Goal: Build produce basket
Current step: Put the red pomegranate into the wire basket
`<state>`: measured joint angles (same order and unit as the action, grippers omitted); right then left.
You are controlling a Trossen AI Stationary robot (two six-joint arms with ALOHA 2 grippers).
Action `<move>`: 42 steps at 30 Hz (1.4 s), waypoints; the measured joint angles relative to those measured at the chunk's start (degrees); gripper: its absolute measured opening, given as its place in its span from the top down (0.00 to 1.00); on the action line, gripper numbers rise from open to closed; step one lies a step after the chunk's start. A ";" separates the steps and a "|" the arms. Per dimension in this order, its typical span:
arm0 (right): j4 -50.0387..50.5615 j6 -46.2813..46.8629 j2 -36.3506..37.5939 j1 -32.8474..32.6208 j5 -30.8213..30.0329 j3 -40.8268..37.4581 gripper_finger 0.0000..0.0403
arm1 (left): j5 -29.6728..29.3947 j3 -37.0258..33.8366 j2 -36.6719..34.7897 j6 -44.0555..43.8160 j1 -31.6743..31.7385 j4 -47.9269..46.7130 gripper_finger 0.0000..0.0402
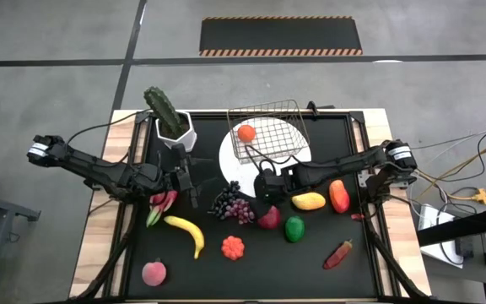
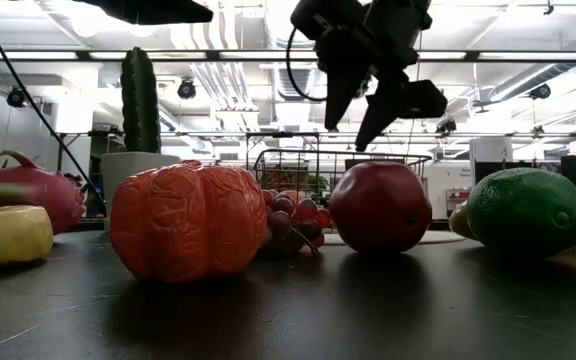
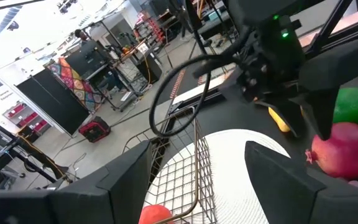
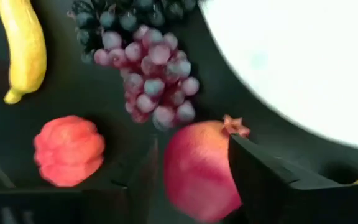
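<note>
The wire basket [image 1: 265, 127] stands on a white plate [image 1: 241, 160] at the far middle, with an orange [image 1: 245, 133] lying in it. The other produce lies on the black mat: purple grapes [image 1: 234, 205], a red pomegranate [image 1: 268, 219], a green fruit [image 1: 294, 228], a banana [image 1: 186, 232] and an orange pumpkin [image 1: 233, 247]. My right gripper [image 2: 361, 110] hangs open above the pomegranate [image 4: 197, 174], its fingers pointing steeply down and holding nothing. My left gripper [image 3: 197, 152] stays open and level, left of the plate, facing the basket [image 3: 188, 180].
A cactus in a white pot [image 1: 171, 122] stands at the far left. A yellow mango [image 1: 309, 201], a red-orange fruit [image 1: 338, 196] and a red chili [image 1: 338, 253] lie to the right. A peach [image 1: 153, 273] and a red-green piece [image 1: 163, 204] lie to the left.
</note>
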<state>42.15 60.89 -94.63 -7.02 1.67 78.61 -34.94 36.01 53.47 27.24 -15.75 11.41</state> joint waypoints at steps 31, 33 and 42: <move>1.22 1.22 -8.78 4.43 4.66 -0.17 0.42 | -0.02 -1.47 0.00 0.68 0.03 -0.29 0.40; 0.58 1.17 -9.02 4.43 4.82 -0.17 0.44 | -0.04 -1.66 0.00 0.83 0.05 0.03 0.40; 0.26 1.08 -9.42 4.43 6.33 -0.17 0.63 | -0.20 -1.75 -0.02 1.66 0.05 0.13 0.40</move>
<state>42.40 61.97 -104.05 -2.59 8.00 78.43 -35.14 34.26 53.45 28.91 -15.70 11.54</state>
